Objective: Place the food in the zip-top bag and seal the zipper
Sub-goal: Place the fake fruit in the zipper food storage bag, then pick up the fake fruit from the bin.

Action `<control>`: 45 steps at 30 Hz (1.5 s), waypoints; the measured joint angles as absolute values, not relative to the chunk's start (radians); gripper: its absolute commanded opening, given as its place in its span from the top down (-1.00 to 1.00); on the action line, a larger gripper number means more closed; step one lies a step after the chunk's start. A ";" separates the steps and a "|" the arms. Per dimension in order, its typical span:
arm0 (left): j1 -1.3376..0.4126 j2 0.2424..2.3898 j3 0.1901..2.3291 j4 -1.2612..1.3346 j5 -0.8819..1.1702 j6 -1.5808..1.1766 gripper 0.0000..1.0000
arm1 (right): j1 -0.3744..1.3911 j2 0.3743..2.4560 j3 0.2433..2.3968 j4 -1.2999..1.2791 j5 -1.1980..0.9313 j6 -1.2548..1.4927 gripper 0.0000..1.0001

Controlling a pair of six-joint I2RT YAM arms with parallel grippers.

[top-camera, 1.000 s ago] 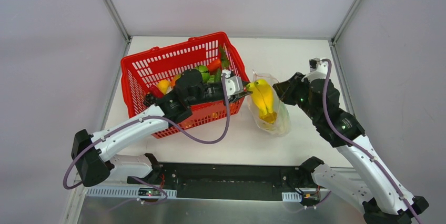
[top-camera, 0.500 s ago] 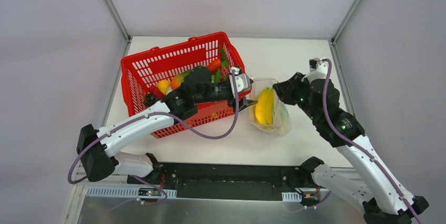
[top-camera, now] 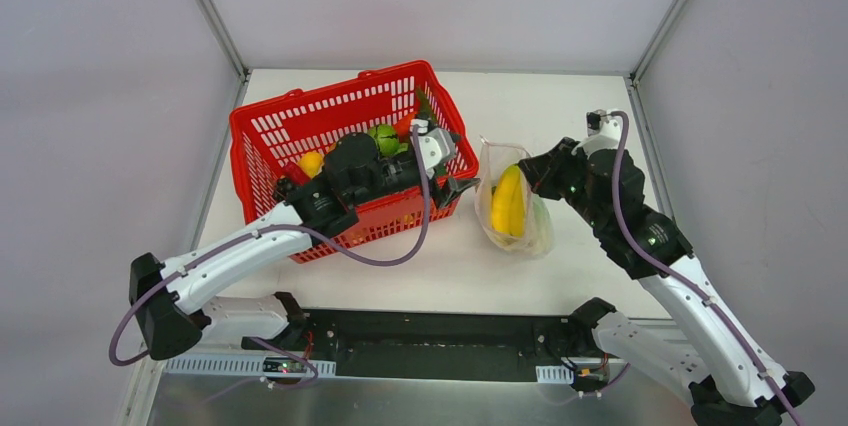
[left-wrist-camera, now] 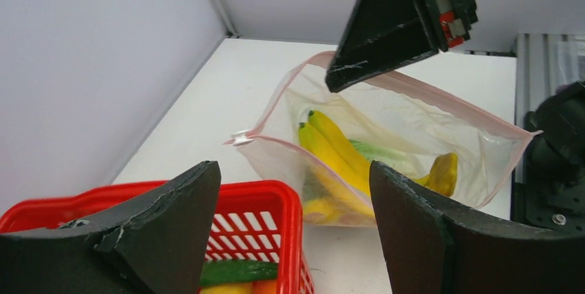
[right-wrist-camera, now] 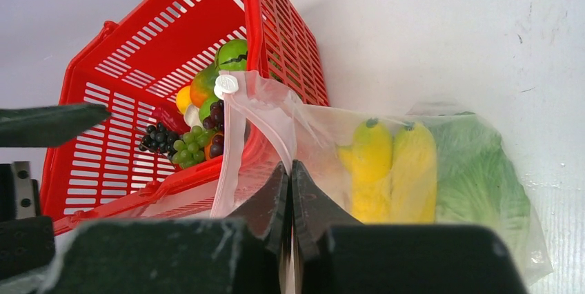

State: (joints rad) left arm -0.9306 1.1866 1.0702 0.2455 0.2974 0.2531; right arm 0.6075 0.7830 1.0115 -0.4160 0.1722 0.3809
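The clear zip-top bag (top-camera: 520,231) lies right of the basket, mouth facing it and spread open. Inside lie yellow bananas (top-camera: 508,202) (left-wrist-camera: 330,149) (right-wrist-camera: 392,164) and a green cabbage (right-wrist-camera: 477,178). The pink zipper (left-wrist-camera: 283,97) (right-wrist-camera: 276,135) rims the mouth, with a white slider (right-wrist-camera: 225,85) at one end. My right gripper (top-camera: 531,172) (right-wrist-camera: 290,170) is shut on the zip-top bag's far zipper edge and holds it up. My left gripper (top-camera: 458,186) (left-wrist-camera: 291,170) is open and holds nothing, above the basket's right corner, facing the mouth. More food (right-wrist-camera: 207,101) lies in the basket.
The red mesh basket (top-camera: 300,126) (left-wrist-camera: 279,194) stands left of the bag, almost touching its mouth, and holds grapes (right-wrist-camera: 183,143), a green apple (right-wrist-camera: 233,52) and orange pieces. Frame posts and grey walls close in the white table (top-camera: 560,106).
My left gripper opened and let the bananas drop into the bag, then drew back left to the basket's corner. My right gripper closed tighter on the bag's edge.
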 measured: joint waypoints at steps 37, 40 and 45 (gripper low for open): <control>-0.494 1.336 1.219 -0.660 0.166 -0.189 -0.92 | 0.607 0.812 1.011 -0.416 0.141 0.351 0.98; -0.477 1.339 1.220 -0.710 0.212 -0.133 -0.90 | 0.607 0.817 1.011 -0.416 0.141 0.348 0.97; -0.465 1.412 1.251 -0.805 0.274 -0.041 -0.89 | 0.607 0.831 1.011 -0.416 0.137 0.347 0.96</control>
